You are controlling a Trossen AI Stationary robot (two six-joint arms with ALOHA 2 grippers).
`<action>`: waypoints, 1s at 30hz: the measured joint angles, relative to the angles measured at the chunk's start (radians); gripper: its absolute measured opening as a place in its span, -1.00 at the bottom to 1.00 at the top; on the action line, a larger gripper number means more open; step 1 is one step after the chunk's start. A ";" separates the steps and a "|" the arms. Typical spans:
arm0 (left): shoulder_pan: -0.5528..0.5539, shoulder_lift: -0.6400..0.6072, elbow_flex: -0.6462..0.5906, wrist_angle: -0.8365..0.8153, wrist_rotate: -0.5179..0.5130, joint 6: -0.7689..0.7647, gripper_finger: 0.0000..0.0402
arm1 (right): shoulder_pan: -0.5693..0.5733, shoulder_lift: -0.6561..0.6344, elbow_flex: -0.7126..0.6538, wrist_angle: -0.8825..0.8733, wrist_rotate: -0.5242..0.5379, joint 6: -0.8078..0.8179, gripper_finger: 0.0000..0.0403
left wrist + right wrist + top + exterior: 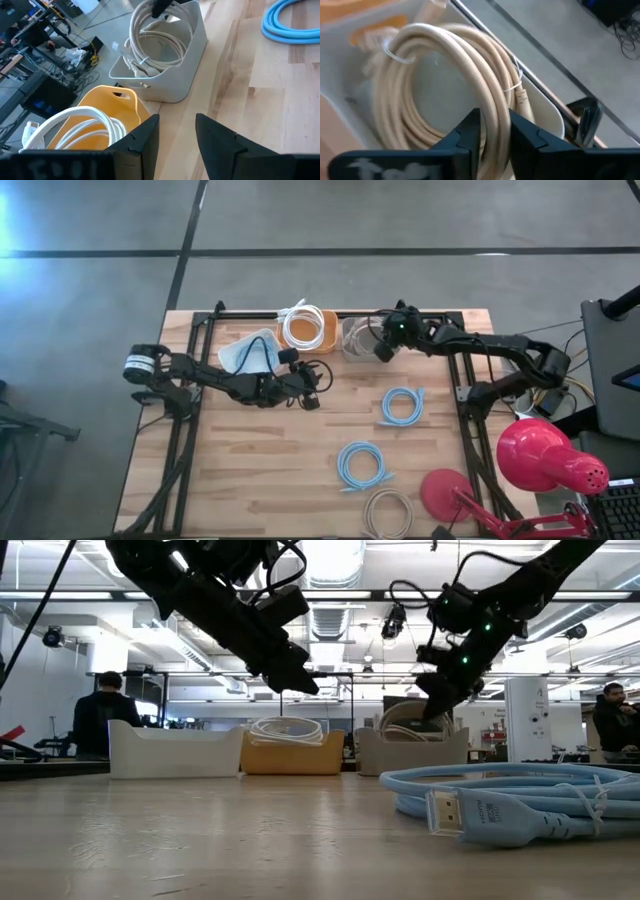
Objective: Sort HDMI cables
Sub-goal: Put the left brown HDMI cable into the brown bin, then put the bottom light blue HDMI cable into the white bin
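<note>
My right gripper point(384, 348) is over the grey bin point(350, 340) at the table's far edge, shut on a beige cable coil point(445, 85). More beige cable lies in that bin point(157, 52). The orange bin point(322, 338) holds white coils point(304, 327), and the white bin point(240, 356) holds light blue cable point(262, 352). My left gripper point(311, 398) hovers open over the table, nearer than the orange bin and touching nothing. Two light blue coils point(402, 406) point(364, 466) and a beige coil point(388, 513) lie flat on the table. My right gripper pinches the beige coil's bundled strands point(492, 117) between its two fingers point(470, 132), which lie across them. It comes from above, and the coil stands on edge below the fingers, reaching down into the grey bin point(547, 112). I cannot tell whether its lower end rests there.
A red desk lamp point(545, 458) with its round base point(448, 492) stands at the table's near right corner. Black frame rails point(195, 360) run along the left, right and far sides. People sit in the room behind the table point(100, 715).
</note>
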 joint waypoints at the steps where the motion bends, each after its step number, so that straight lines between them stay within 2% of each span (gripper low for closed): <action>1: 0.000 0.000 0.000 0.000 0.000 0.000 -0.30 | -0.001 0.013 0.000 0.000 0.001 -0.001 -0.59; 8: 0.000 0.000 0.000 -0.001 0.000 0.000 -0.30 | 0.009 0.039 0.000 -0.008 -0.003 0.008 -0.30; 18: 0.000 0.000 0.000 0.000 -0.001 -0.002 -0.30 | 0.051 -0.141 0.000 -0.010 -0.018 0.007 -0.09; 25: 0.000 0.000 0.000 -0.001 -0.004 -0.003 -0.30 | 0.151 -0.223 0.000 -0.056 -0.247 0.062 -0.09; 30: 0.000 0.000 0.000 0.000 -0.004 -0.003 -0.30 | 0.294 -0.204 -0.001 -0.077 -0.330 0.079 -0.09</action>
